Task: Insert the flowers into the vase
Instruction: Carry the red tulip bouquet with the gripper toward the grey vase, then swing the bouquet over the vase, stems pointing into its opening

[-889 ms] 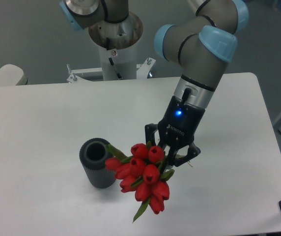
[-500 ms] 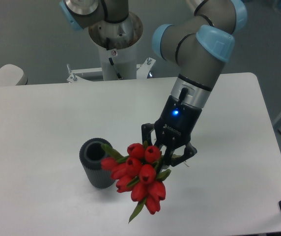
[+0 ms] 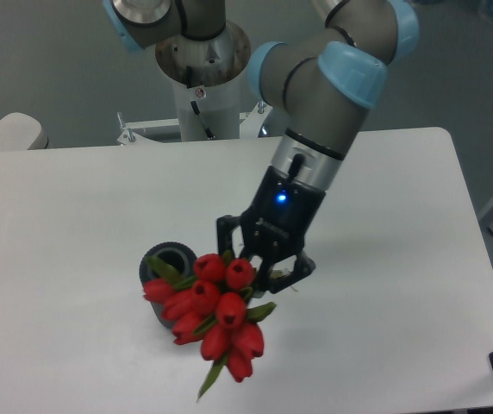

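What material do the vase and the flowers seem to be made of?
The vase: dark grey with a matte look and a ribbed side, probably plastic or rubber. The flowers: evenly red, smooth buds with stiff green leaves, which suggests artificial plastic or fabric, though real tulips cannot be ruled out.

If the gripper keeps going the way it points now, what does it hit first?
Likely the table just beside the vase; the gripper points down-left with the flowers leading. Depth is unclear from this single view.

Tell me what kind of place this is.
Probably a robotics lab or test cell: an industrial arm's gripper holds red flowers by a grey vase on a bare white table, its base mounted behind.
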